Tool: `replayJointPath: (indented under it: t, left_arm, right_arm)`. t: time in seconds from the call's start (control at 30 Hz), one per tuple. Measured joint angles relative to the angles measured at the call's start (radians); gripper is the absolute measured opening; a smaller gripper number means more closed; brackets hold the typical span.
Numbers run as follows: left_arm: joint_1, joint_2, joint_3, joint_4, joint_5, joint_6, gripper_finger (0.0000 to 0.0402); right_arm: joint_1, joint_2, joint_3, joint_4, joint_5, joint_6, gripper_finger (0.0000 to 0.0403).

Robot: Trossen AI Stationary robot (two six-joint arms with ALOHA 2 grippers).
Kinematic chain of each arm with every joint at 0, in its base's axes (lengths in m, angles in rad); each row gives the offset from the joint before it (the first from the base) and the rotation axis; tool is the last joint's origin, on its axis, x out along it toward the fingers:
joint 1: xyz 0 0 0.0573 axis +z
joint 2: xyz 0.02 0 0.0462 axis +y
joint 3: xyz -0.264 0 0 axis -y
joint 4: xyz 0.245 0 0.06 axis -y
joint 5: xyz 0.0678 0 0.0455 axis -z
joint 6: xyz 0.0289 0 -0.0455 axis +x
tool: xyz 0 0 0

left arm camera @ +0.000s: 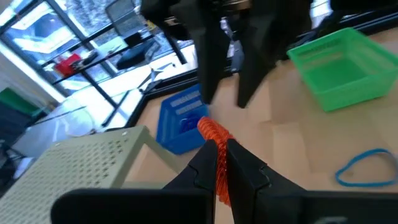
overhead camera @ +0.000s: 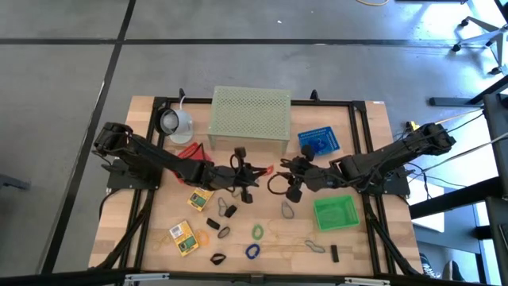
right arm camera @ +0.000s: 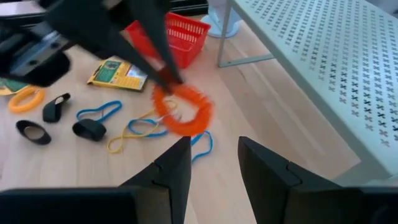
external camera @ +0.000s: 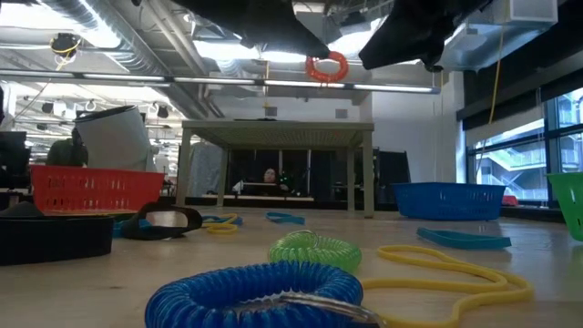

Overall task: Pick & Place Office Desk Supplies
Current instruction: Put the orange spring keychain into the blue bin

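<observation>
My left gripper is over the table's middle, shut on an orange coiled loop, also seen high above the table in the low view. My right gripper is open and faces the loop from the right, a short way off, touching nothing. It shows in the high view. Lying flat on the table are a blue coil, a green coil, a yellow band, two yellow packets and black clips. My left gripper pinches the orange loop by one stretch of its coiled rim between its two fingers. The fingers reach in from the table's left. The rest of the loop sticks out past the fingertips, lifted clear of the table.
The pale green perforated stand sits at the far side with a red basket to its left and a blue basket to its right. A green basket is near right. A white cup is far left.
</observation>
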Motion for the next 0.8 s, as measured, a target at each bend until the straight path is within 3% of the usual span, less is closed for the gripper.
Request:
replayJointPath:
  t: [0.3, 0.4, 0.53, 0.8]
  left_arm:
    - [0.000, 0.000, 0.000, 0.001, 0.005, -0.046, 0.0012]
    - [0.000, 0.000, 0.000, 0.000, 0.009, -0.059, 0.0012]
    - [0.000, 0.000, 0.000, -0.006, 0.051, -0.066, 0.0012]
    - [0.000, 0.000, 0.001, 0.027, 0.117, -0.066, 0.0013]
  right_arm:
    - [-0.007, 0.000, 0.000, 0.038, -0.012, -0.054, 0.0135]
    - [-0.008, 0.000, 0.000, 0.036, -0.061, -0.076, 0.0135]
    - [-0.007, 0.000, 0.000, 0.037, -0.148, -0.122, 0.0135]
    - [-0.007, 0.036, 0.000, 0.118, -0.149, -0.212, 0.0135]
